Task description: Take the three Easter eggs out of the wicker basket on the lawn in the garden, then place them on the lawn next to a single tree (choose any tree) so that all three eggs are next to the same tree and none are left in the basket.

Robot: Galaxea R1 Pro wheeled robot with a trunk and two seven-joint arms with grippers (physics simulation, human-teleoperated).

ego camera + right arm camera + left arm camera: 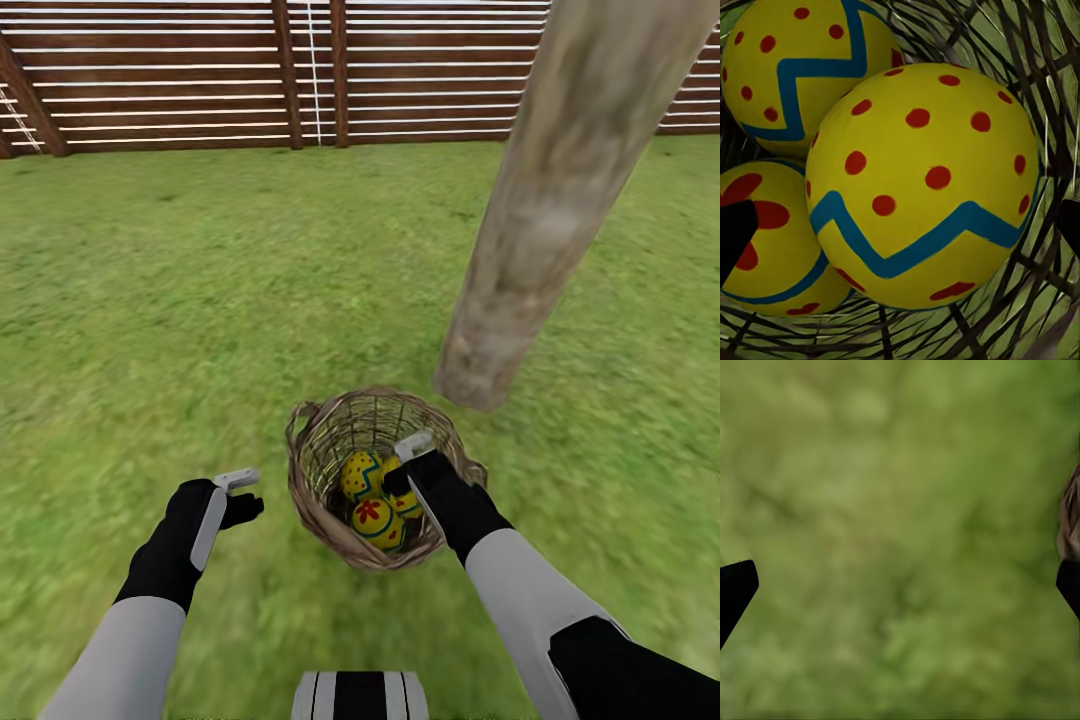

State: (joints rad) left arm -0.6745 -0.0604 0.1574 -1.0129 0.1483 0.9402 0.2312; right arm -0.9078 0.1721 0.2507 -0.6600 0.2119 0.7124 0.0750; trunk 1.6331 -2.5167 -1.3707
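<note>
No writing or label can be read on anything here. In the head view the left gripper [243,492] hovers over bare lawn [150,300], to the left of the wicker basket [312,480] and apart from it; its own wrist view shows the two dark fingers [735,589] spread wide at the picture's edges with blurred grass [892,532] between them and a brown sliver of basket [1069,514] at one side. The basket stands on the grass just in front of the pale, mottled tree trunk [560,200], with a slatted wooden fence [200,70] far behind. All three Easter eggs [377,522] lie inside it. The right gripper [405,470] reaches down into the basket over the eggs. The right wrist view gives what the head view cannot: a dotted egg with a blue zigzag [926,184] sits close between the parted fingers [735,240], not clamped, touching a second zigzag egg [795,67] and a flower-painted egg [772,247], with woven twigs [1035,82] around them.
</note>
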